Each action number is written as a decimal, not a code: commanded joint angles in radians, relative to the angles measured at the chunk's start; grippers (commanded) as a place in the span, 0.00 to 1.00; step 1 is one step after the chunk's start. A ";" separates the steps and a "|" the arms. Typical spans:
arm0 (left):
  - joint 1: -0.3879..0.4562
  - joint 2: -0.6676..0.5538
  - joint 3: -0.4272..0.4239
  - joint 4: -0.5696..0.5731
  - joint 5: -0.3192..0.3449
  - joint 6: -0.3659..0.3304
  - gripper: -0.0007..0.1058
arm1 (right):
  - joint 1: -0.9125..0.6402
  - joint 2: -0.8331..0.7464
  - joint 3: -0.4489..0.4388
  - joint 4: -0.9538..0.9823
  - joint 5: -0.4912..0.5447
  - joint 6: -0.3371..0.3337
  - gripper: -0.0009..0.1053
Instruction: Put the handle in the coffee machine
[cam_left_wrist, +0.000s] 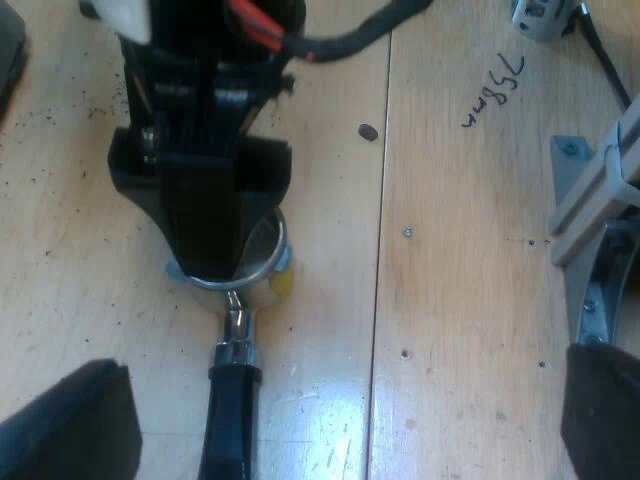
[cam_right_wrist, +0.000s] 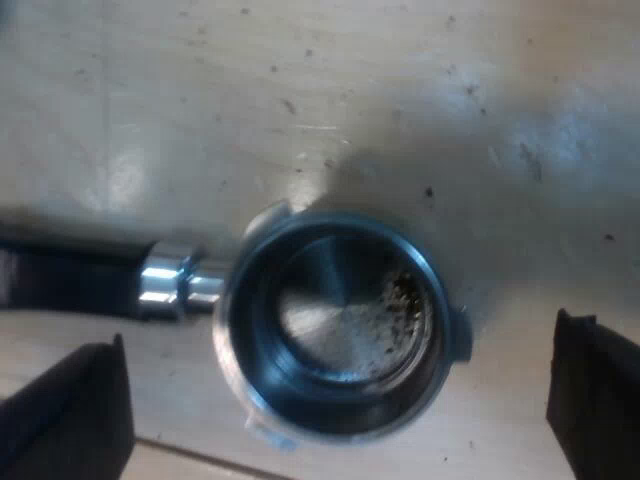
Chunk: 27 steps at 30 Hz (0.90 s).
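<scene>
With right gripper (cam_right_wrist: 335, 400) spread wide above metal holder (cam_right_wrist: 340, 320) on table (cam_left_wrist: 480, 300), left gripper (cam_left_wrist: 335, 415) spread wide near its dark handle (cam_left_wrist: 228, 420): centre on handle, close squarely, lift level.

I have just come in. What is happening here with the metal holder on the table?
The metal holder lies loose on the wooden table; nothing has lifted it yet. The right gripper hangs directly over its basket, fingers open on either side and not closed on it. A few coffee grounds sit inside the basket. The left gripper is open too, near the dark handle, and holds nothing.
</scene>
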 joint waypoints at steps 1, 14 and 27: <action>-0.001 -0.001 0.000 0.004 0.020 -0.010 0.82 | -0.001 0.031 -0.008 0.005 -0.017 0.032 0.81; -0.001 -0.001 0.000 0.004 0.020 -0.010 0.82 | -0.001 0.113 -0.008 -0.039 -0.067 -0.007 0.81; -0.001 -0.001 0.000 0.004 0.020 -0.010 0.82 | -0.001 0.157 -0.008 -0.059 -0.083 -0.067 0.81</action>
